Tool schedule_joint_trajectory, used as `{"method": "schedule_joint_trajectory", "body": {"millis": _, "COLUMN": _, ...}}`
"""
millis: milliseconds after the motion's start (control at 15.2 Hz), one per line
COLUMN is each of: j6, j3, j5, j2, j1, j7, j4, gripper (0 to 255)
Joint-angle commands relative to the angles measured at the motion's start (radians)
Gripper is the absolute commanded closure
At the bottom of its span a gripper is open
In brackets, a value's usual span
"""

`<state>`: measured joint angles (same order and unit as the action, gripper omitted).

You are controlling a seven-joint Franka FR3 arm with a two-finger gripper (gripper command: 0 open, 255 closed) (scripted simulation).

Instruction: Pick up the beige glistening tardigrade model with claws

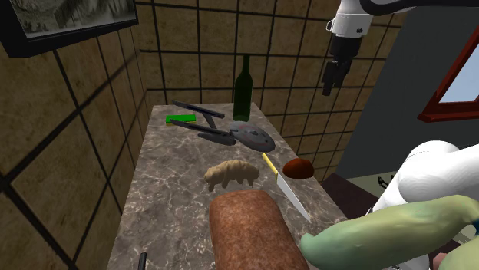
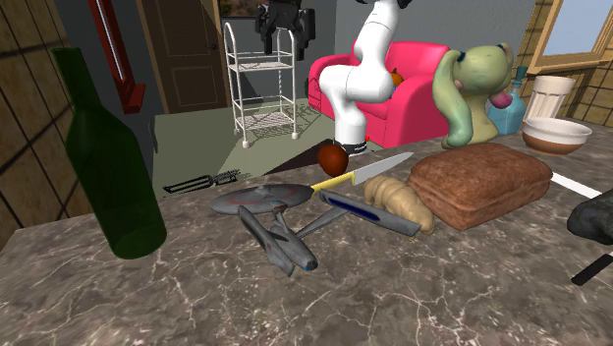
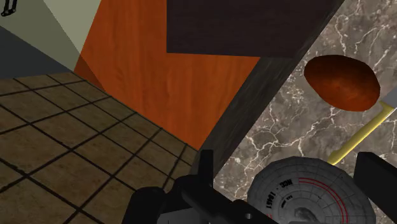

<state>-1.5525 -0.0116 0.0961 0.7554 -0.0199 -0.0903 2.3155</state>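
Beige glossy tardigrade model (image 1: pixel 229 173) lying on marble counter (image 1: pixel 153 207); shoulder view: at 6 o'clock of grey starship model (image 1: pixel 253 138), 9 o'clock of knife (image 1: pixel 285 186). Gripper (image 1: pixel 328 86) hanging high at 1 o'clock, jaws standing apart, holding nothing. Prob. light, rigid, slick; pinching across mid-body looking safest.

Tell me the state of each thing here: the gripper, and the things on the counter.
gripper, fingers open, empty, up in the air
tardigrade model, lying on the counter, not held
green bottle, standing upright
starship model, lying on the counter
knife, lying flat, beside the tardigrade model
bread loaf, lying flat, whole
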Motion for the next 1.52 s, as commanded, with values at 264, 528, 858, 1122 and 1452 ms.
{"method": "schedule_joint_trajectory", "body": {"millis": 264, "j6": -0.098, "j3": 0.014, "j5": -0.054, "j2": -0.055, "j1": 0.053, "j7": -0.028, "j4": 0.042, "gripper": 0}}
{"method": "schedule_joint_trajectory", "body": {"millis": 528, "j6": -0.195, "j3": 0.031, "j5": -0.109, "j2": -0.118, "j1": 0.108, "j7": -0.061, "j4": 0.073, "gripper": 0}}
{"method": "schedule_joint_trajectory", "body": {"millis": 858, "j6": -0.311, "j3": 0.056, "j5": -0.180, "j2": -0.208, "j1": 0.179, "j7": -0.110, "j4": 0.093, "gripper": 0}}
{"method": "schedule_joint_trajectory", "body": {"millis": 1122, "j6": -0.398, "j3": 0.079, "j5": -0.238, "j2": -0.287, "j1": 0.237, "j7": -0.154, "j4": 0.096, "gripper": 0}}
{"method": "schedule_joint_trajectory", "body": {"millis": 1452, "j6": -0.497, "j3": 0.111, "j5": -0.311, "j2": -0.390, "j1": 0.307, "j7": -0.217, "j4": 0.083, "gripper": 0}}
